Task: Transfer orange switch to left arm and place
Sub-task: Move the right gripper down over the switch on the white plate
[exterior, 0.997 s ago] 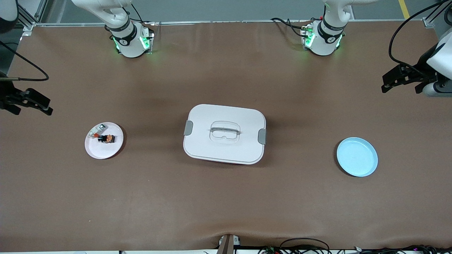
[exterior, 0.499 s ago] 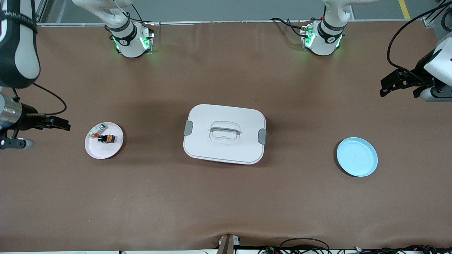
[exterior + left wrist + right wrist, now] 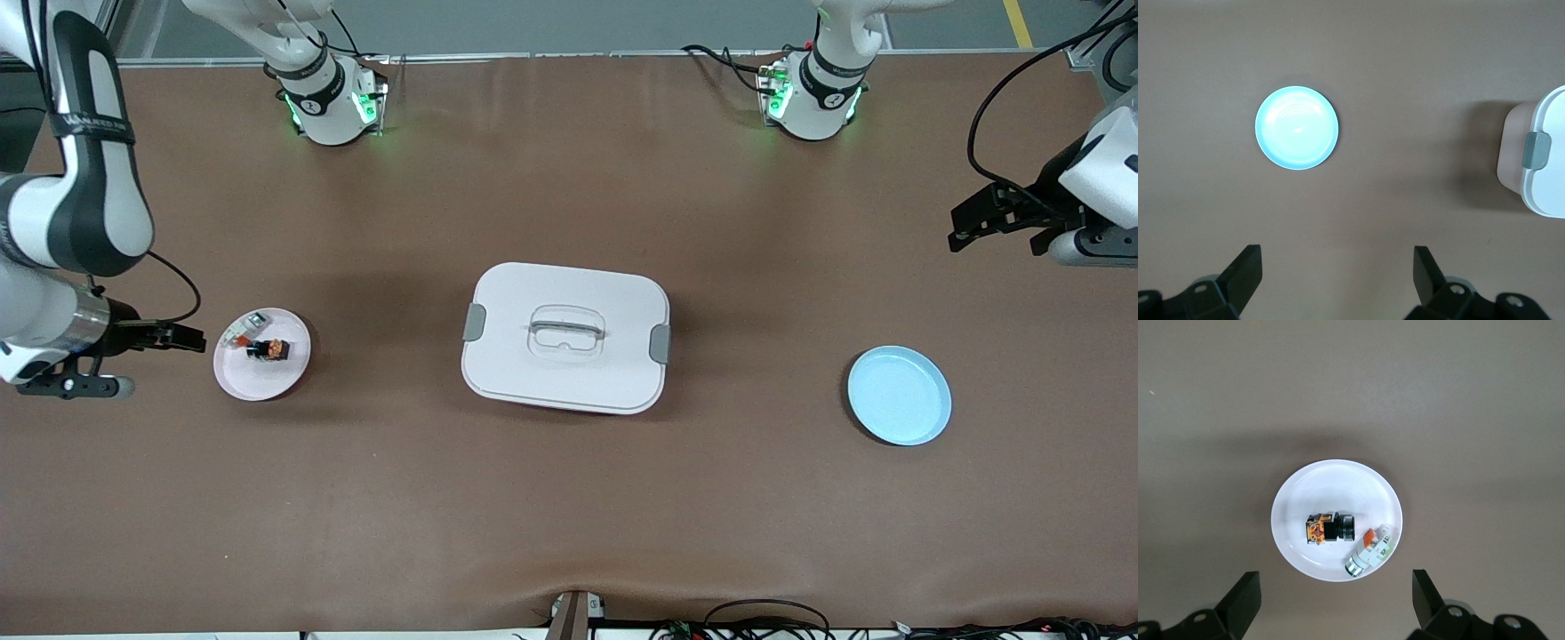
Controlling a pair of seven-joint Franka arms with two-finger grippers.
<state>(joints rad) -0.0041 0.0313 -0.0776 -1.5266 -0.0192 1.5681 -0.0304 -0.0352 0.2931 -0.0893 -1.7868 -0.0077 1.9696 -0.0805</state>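
Operator: At nine o'clock of the box, where is the orange switch?

Technician: On the white plate. The right gripper, fingers apart, hovers just beside it. Centre over the switch, clear of the grey part. The left gripper waits at three o'clock, fingers apart.

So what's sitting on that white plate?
On the white plate lie two small parts: the orange switch, black with orange markings, and beside it a whitish-grey part with an orange bit. What lies underneath them is covered.
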